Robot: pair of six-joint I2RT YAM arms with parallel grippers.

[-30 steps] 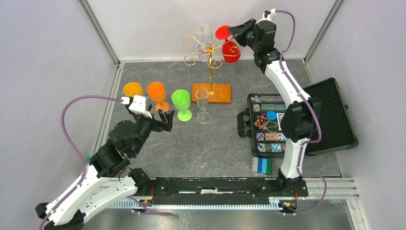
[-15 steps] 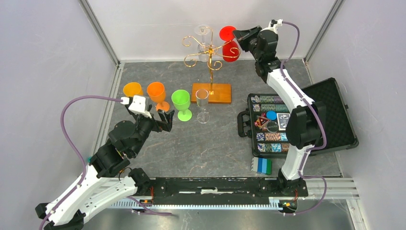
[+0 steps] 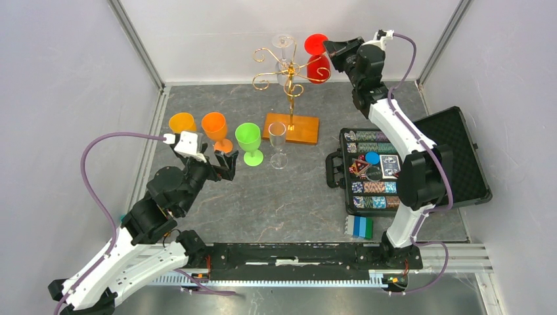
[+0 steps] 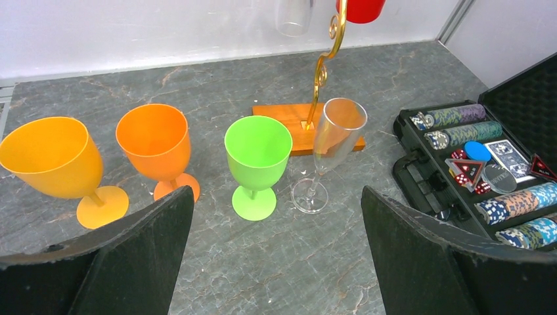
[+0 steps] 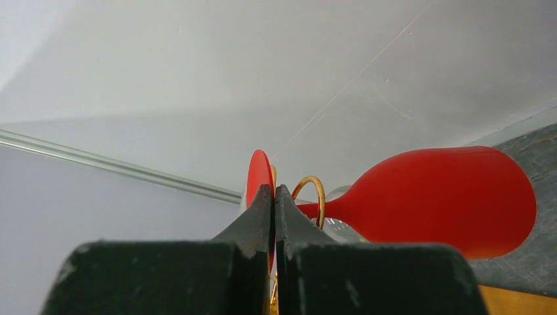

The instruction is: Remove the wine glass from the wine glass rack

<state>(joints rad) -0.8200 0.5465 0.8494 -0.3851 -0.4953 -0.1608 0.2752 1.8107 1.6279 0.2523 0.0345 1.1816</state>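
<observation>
- Right fingers have closed, pinching the foot of the red wine glass.
- Left fingers are spread wide.
- Snagging the scroll could topple the wine glass rack, I reckon.

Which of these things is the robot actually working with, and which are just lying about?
In the job: gold rack, red wine glass hanging on it, right gripper pinching its foot.
Lying about: yellow goblet, orange goblet, green goblet, clear flute, poker chip case.
</observation>
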